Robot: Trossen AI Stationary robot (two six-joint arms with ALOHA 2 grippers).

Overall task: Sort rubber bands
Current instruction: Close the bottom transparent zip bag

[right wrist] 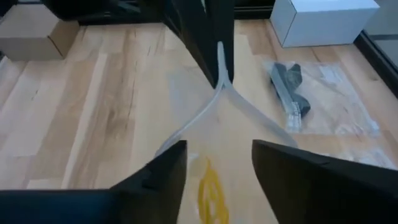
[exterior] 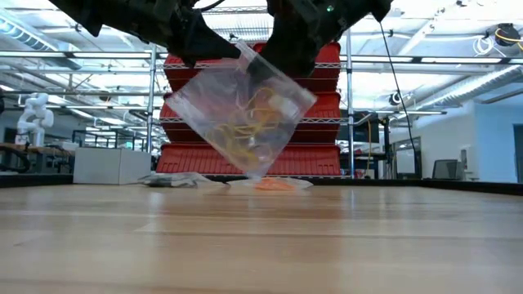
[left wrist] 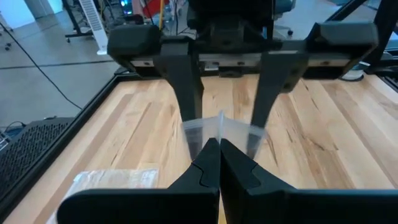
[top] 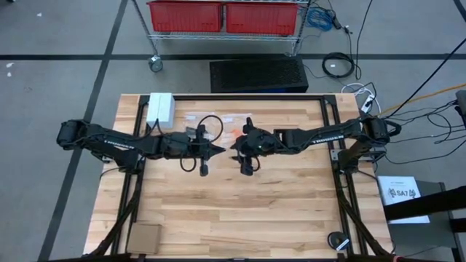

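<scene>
So right now both arms are meeting over the middle of the table (top: pixel 240 211), holding a clear zip bag (exterior: pixel 245 106) up in the air between them. The left gripper (left wrist: pixel 217 152) is clenched tight on the bag's top edge. The right gripper (right wrist: pixel 217 155) has its fingers spread apart, one either side of the bag's mouth, and I honestly can't tell if it's touching the plastic. Some yellow rubber bands (exterior: pixel 245 122) sit inside the bag, bunched toward the lower corner since it hangs tilted.

If the step is spreading the mouth open to get bands in or out, I'd say keep the left pinch firm and work slowly. That thin film will just fold if it's tugged sideways. Keeping the bag tilted so the bands stay at the bottom seems smart too.

Other stuff around: another flat bag with black bands (right wrist: pixel 289 90) lies on the table near the white box (top: pixel 161 108), and there's a small orange heap (exterior: pixel 275 185) on the table farther back. A cardboard box (top: pixel 144 238) sits at the front corner, well clear. Nothing really blocks the arms, though the two grippers are very close together.
</scene>
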